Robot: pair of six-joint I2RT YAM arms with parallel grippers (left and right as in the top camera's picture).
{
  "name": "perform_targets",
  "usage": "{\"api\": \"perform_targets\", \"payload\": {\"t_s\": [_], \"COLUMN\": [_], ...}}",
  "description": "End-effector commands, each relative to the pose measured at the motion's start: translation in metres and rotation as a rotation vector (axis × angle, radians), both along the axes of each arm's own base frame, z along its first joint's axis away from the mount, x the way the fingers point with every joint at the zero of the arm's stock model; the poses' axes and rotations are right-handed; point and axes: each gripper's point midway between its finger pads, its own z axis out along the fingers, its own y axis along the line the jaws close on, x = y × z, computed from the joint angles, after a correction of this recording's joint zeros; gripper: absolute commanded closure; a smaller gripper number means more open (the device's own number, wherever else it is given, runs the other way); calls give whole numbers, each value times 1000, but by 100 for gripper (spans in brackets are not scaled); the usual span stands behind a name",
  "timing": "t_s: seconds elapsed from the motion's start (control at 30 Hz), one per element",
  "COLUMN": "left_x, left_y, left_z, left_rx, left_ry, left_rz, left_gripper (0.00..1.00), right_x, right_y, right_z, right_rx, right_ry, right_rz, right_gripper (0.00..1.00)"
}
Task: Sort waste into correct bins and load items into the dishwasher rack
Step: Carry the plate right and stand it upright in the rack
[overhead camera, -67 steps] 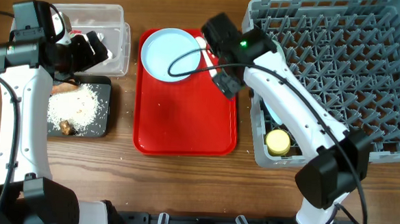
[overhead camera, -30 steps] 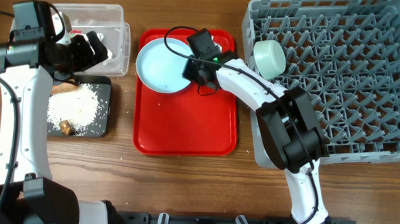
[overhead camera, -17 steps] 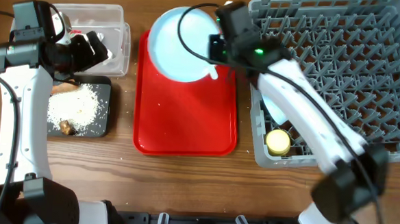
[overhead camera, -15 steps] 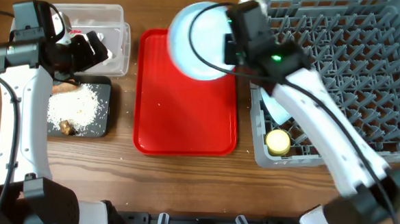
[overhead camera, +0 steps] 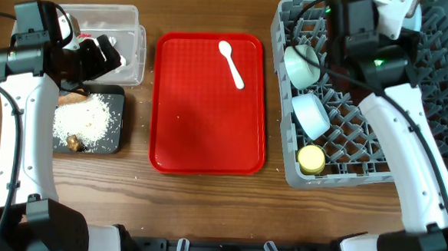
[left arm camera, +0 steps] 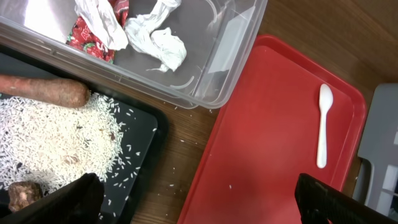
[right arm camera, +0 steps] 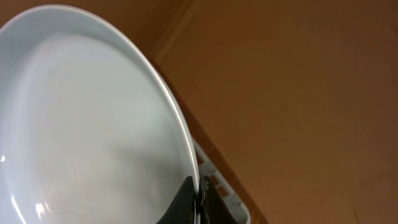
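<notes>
Wooden desk (overhead camera: 204,209) shows waste (overhead camera: 86,122) binned, bowls (overhead camera: 310,115) and cup (overhead camera: 311,158) racked; right fingers (right arm camera: 185,198) clench the plate (right arm camera: 87,124) over the rack (overhead camera: 432,113), left fingers (left arm camera: 74,199) spread, spoon (overhead camera: 231,63) unloaded.

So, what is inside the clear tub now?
Inside the tub lie a red wrapper and crumpled white paper. Part of it is out of frame or covered by the left arm.
</notes>
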Motion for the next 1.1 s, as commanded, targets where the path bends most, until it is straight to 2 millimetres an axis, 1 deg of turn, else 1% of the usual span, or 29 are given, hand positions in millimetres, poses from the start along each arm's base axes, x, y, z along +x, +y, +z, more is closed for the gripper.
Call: {"api": "perform_targets", "payload": {"t_s": [0.0, 0.07, 0.17, 0.3, 0.33, 0.43, 0.57, 0.6, 0.63, 0.67, 0.7, 0.77, 0.83, 0.87, 0.9, 0.93, 0.97, 1.0, 1.03, 1.07], "left_x": [1, 1, 1, 1, 1, 1, 1, 1, 1, 1, 1, 1, 1, 1, 1, 1, 1, 1, 1, 1], "left_y": [2, 2, 2, 2, 2, 2, 2, 2, 2, 2, 2, 2, 2, 2, 2, 2, 2, 2, 2, 2], "left_z": [4, 4, 4, 4, 4, 4, 4, 4, 4, 4, 4, 4, 4, 4, 4, 4, 4, 4, 4, 4], "left_rx": [7, 7, 7, 7, 7, 7, 7, 7, 7, 7, 7, 7, 7, 7, 7, 7, 7, 7, 7, 7], "left_ry": [-11, -11, -11, -11, -11, -11, -11, -11, -11, -11, -11, -11, -11, -11, -11, -11, -11, -11, -11, -11], "left_rz": [1, 1, 1, 1, 1, 1, 1, 1, 1, 1, 1, 1, 1, 1, 1, 1, 1, 1, 1, 1], "left_gripper": [0, 0, 0, 0, 0, 0, 0, 0, 0, 0, 0, 0, 0, 0, 0, 0, 0, 0, 0, 0], "right_x": [24, 37, 54, 68, 69, 70, 72, 72, 73, 74, 74, 75, 77, 79, 80, 81, 79, 75, 71, 65], "right_y": [-8, -7, 6, 17, 19, 20, 20, 21, 23, 25, 27, 32, 51, 78, 90, 112, 140, 170, 193, 220], "right_z": [-29, -44, -76, -118, -125, -136, -135, -135, -137, -139, -141, -138, -134, -127, -123, -116, -107, -96, -85, -70], "right_rx": [-40, -35, 9, 48, 52, 57, 57, 60, 69, 85, 104, 140, 215, 308, 349, 427, 519, 620, 692, 780], "right_ry": [144, 187, 277, 381, 400, 431, 421, 419, 420, 422, 418, 381, 361, 339, 327, 307, 287, 266, 244, 215], "right_rz": [27, 58, 144, 202, 207, 212, 212, 214, 223, 236, 247, 248, 326, 436, 485, 579, 700, 835, 939, 1075], "right_gripper": [96, 96, 96, 96, 96, 96, 95, 77, 44, 8, 0, 0, 0, 0, 0, 0, 0, 0, 0, 1]}}
